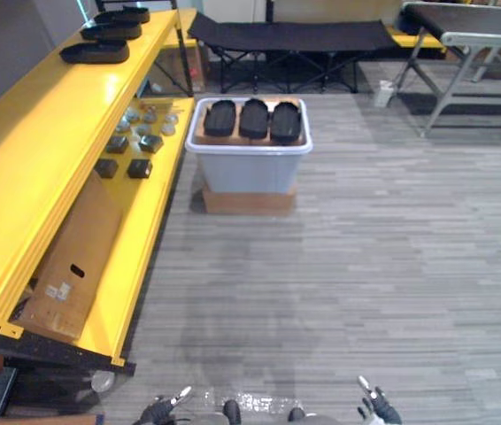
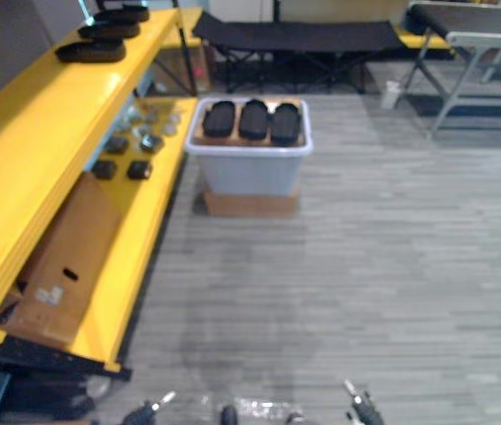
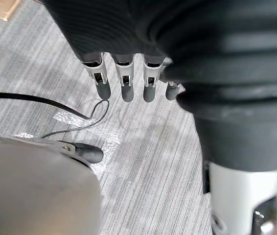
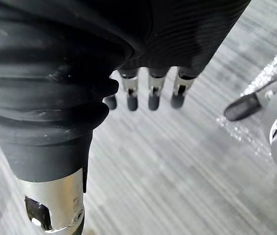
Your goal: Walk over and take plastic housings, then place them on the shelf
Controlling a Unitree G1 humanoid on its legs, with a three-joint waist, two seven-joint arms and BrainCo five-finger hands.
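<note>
Left hand (image 1: pixel 156 413) and right hand (image 1: pixel 379 411) hang low over the grey plank floor (image 1: pixel 392 266). On both, the fingers (image 3: pixel 126 84) are straight, slightly apart and hold nothing. Ahead, three plastic housings (image 1: pixel 254 118), black, oval and low-domed, lie side by side on top of a pale bin (image 1: pixel 249 168), which sits on a cardboard box (image 1: pixel 249 201). Just beside it stands the yellow shelf (image 1: pixel 47 133). Three shelved housings (image 1: pixel 96 51) of the same kind rest at the far end of its top level.

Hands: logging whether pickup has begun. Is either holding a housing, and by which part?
Nothing is held. The left hand and right hand hang open over the floor; three plastic housings lie in the grey bin ahead.
</note>
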